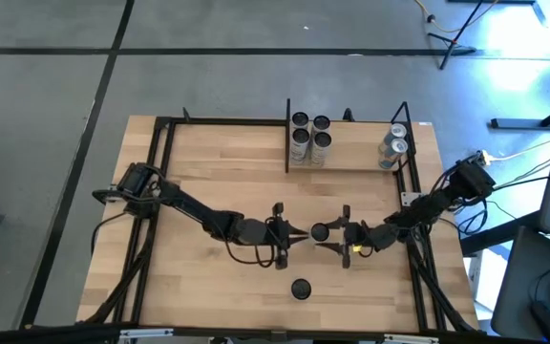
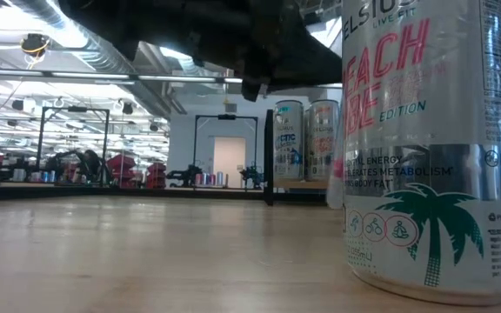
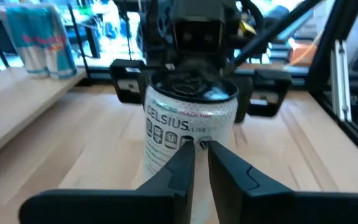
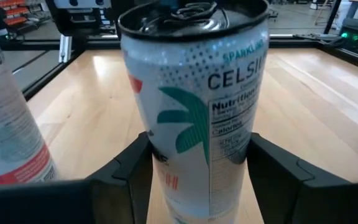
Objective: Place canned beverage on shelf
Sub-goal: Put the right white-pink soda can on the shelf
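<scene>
A white Celsius can [image 1: 320,231] with a green palm print stands upright between the fingers of my right gripper [image 1: 330,232], mid-table; it fills the right wrist view [image 4: 194,106]. My left gripper [image 3: 201,155] is shut and empty, just left of that can and pointing at it. A second can [image 1: 301,289] stands on its base near the front edge and looms in the low view [image 2: 424,148]. The shelf [image 1: 351,158], a narrow wood plank with black posts, runs along the far edge and carries several cans. My right gripper has the can's side wall [image 4: 238,155] between its two fingers, one on each opposite side, below the rim. The fingers come level from the table's right. The can is upright; its bottom is hidden, so I cannot tell whether it is lifted.
Several cans [image 1: 310,134] stand at the shelf's left end and two cans [image 1: 394,141] at its right end, with bare plank between. Black frame rails [image 1: 160,191] run along the table's left and right sides.
</scene>
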Action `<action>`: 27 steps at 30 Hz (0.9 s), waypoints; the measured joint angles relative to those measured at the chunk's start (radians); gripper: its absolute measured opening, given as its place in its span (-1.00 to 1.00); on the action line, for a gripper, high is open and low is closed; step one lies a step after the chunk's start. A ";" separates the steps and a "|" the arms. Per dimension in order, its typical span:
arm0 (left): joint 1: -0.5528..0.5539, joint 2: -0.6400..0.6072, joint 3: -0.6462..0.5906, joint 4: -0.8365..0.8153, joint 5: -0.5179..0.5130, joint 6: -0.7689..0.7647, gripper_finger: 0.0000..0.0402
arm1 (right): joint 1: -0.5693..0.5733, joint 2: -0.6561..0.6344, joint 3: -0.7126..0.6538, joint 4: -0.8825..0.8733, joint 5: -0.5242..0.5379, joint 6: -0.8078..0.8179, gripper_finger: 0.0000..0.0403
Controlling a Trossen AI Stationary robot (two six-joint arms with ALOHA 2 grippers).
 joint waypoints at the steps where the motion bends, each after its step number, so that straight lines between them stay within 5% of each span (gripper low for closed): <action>1: -0.003 0.000 0.000 -0.013 0.001 -0.001 -0.81 | 0.000 0.000 0.000 -0.004 -0.004 0.000 -0.02; 12: -0.030 -0.008 0.000 -0.081 0.002 -0.002 -0.77 | -0.001 0.000 0.003 -0.019 -0.021 0.029 0.01; 27: -0.030 -0.008 0.000 -0.126 -0.021 -0.002 -0.76 | 0.000 -0.036 0.002 -0.085 -0.049 0.048 0.75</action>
